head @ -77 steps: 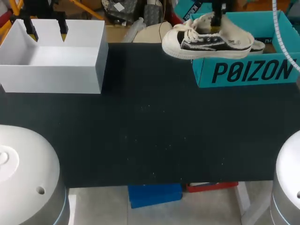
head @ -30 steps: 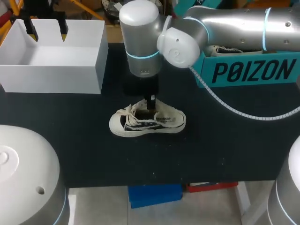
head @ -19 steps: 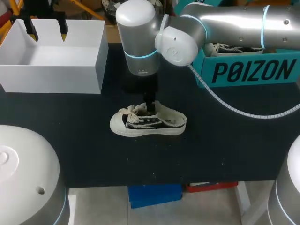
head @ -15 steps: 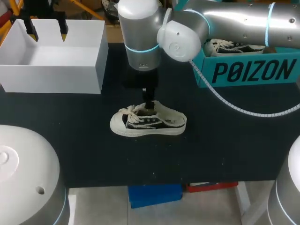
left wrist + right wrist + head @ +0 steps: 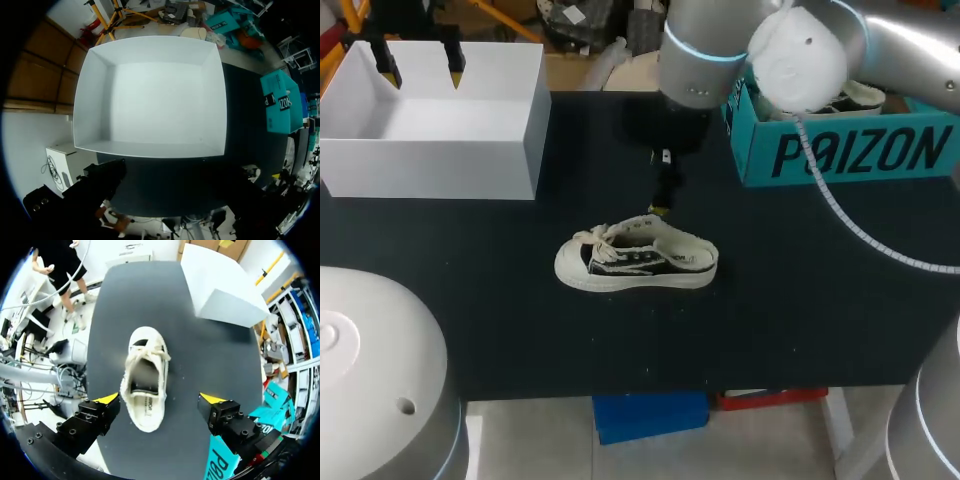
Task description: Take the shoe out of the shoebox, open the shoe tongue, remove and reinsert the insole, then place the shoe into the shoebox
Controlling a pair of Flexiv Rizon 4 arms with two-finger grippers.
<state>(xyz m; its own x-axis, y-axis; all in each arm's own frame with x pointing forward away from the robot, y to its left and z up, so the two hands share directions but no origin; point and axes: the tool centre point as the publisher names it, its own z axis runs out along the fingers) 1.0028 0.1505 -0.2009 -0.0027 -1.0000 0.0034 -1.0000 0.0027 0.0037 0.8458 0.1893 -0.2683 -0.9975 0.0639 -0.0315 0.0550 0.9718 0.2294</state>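
Note:
A small black-and-cream canvas shoe [image 5: 636, 255] lies on its sole in the middle of the black table [image 5: 770, 300], toe toward my left. My right gripper [image 5: 663, 200] hangs just above and behind it, open and touching nothing. In the right wrist view the shoe [image 5: 145, 385] lies below the right gripper [image 5: 160, 399], between its spread yellow tips, with its opening facing up. The teal shoebox [image 5: 840, 150] stands at the back right with a second shoe [image 5: 855, 95] inside. My left gripper [image 5: 420, 72] hangs open above the white box [image 5: 430, 135].
The white box [image 5: 155, 97] fills the left wrist view and has nothing in it. It stands at the table's back left corner. The right arm's large joints [image 5: 760, 45] overhang the back middle of the table, next to the teal shoebox [image 5: 220, 465].
The right gripper opened, let go of the shoe and pulled up and back toward the right. The shoe stays on the table. The left arm has not moved.

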